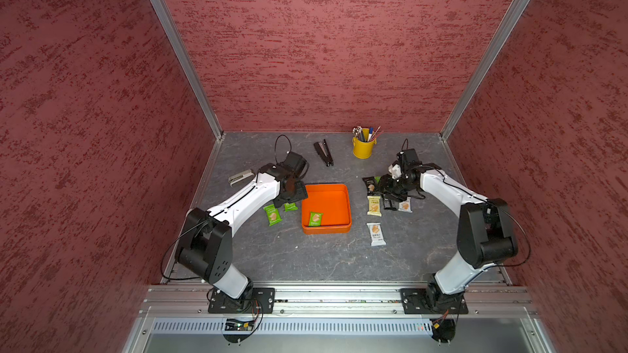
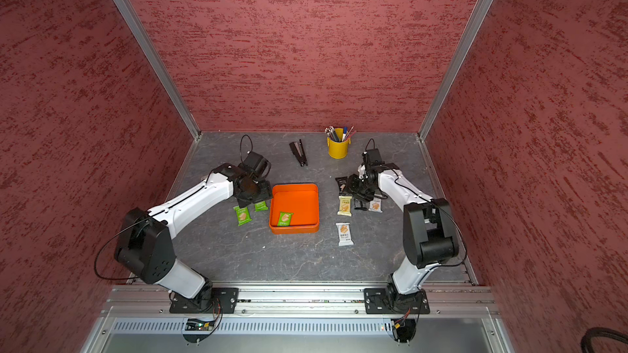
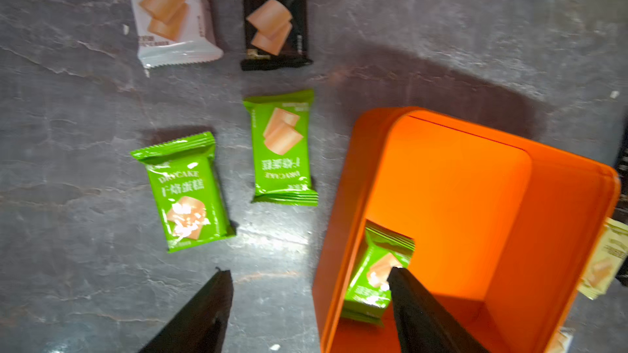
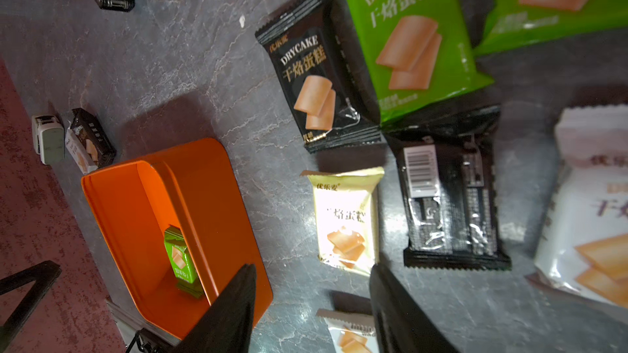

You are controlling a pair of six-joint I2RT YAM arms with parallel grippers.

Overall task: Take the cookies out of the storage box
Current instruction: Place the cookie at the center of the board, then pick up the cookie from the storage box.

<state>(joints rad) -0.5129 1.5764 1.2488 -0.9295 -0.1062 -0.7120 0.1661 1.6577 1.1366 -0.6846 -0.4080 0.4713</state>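
The shiny black cookie packet (image 4: 316, 86) on the right says "DRYCAKE" in white and "干烙蛋糕" in gold letters. The shiny green cookie packet (image 4: 407, 42) just beside it says the same words.

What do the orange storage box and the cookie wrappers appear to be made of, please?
The storage box looks like painted metal or hard plastic: thin, rigid walls and a smooth satin sheen; which, I cannot tell. The green cookie packet inside it looks like glossy plastic film: bright glare, crimped serrated ends.
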